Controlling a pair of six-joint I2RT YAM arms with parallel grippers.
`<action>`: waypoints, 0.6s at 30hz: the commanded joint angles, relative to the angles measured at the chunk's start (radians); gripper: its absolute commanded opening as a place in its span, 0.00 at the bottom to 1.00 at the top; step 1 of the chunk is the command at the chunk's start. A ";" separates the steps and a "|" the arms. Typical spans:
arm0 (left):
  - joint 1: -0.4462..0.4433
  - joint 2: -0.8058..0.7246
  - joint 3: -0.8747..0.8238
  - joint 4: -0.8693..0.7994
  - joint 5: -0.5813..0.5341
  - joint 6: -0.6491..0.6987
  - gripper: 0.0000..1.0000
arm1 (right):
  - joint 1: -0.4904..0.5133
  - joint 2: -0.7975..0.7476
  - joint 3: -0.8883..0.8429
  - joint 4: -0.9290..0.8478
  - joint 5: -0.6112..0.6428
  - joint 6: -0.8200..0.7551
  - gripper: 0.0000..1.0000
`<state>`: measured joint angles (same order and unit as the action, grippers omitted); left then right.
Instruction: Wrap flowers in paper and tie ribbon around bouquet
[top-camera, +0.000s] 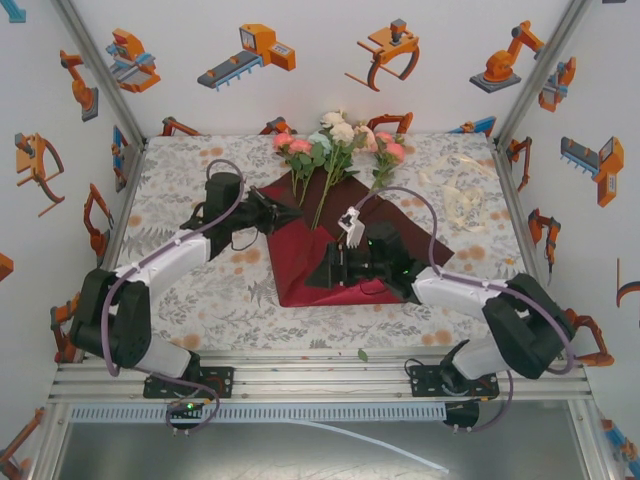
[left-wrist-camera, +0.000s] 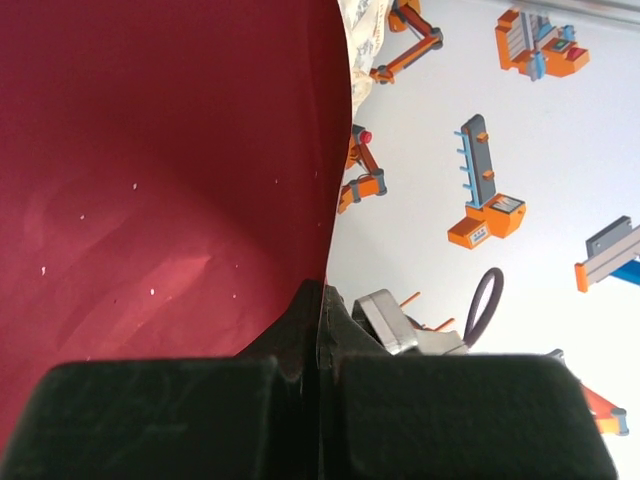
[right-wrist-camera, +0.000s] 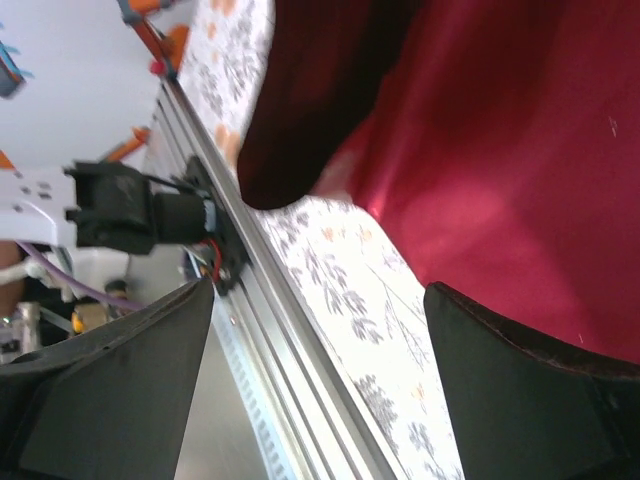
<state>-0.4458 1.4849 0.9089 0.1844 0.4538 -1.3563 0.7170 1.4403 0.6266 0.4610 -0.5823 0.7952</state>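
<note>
From the top camera, a large dark crimson sheet of thin, glossy paper (top-camera: 292, 262) lies in the middle of the tabletop (top-camera: 190, 290), one corner pointing at the far edge. A small bunch of pink, white and pale green flowers on long thin green stems (top-camera: 335, 145) lies at the middle of the far edge, with its stems running back onto the sheet. A long, curly cream-white satin ribbon (top-camera: 455, 195) sits loose toward the far right corner. The left jaws are at the sheet's left side, where a fold stands up. The right jaws are well above its near part.

In the left wrist view, the left jaws are pressed fully together on the edge of the paper (left-wrist-camera: 160, 150), which rises as a smooth red wall.

In the right wrist view, the right jaws stand wide apart with nothing between them. They hover over the near part of the paper (right-wrist-camera: 520, 150).

The step looks like folding the left side over the stems to start the cone. It would go best if the pinched edge is carried across in a low arc while the right jaws pin the near corner. That would stop the slippery sheet dragging the flowers or creasing.

Nothing yet serves as a holder. The sheet is just partly folded up and the stems only rest on it.
</note>
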 joint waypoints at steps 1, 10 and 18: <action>-0.041 0.049 0.034 0.056 -0.009 -0.010 0.00 | 0.016 0.081 0.072 0.138 0.064 0.112 0.78; -0.070 0.083 0.085 0.091 -0.037 0.067 0.25 | 0.016 0.104 0.089 -0.121 0.246 0.020 0.18; -0.046 -0.075 0.228 -0.354 -0.442 0.638 0.65 | 0.016 0.103 0.138 -0.364 0.335 -0.116 0.12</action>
<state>-0.5018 1.4879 1.1030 0.0174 0.2573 -0.9882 0.7300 1.5650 0.7307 0.1940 -0.3096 0.7456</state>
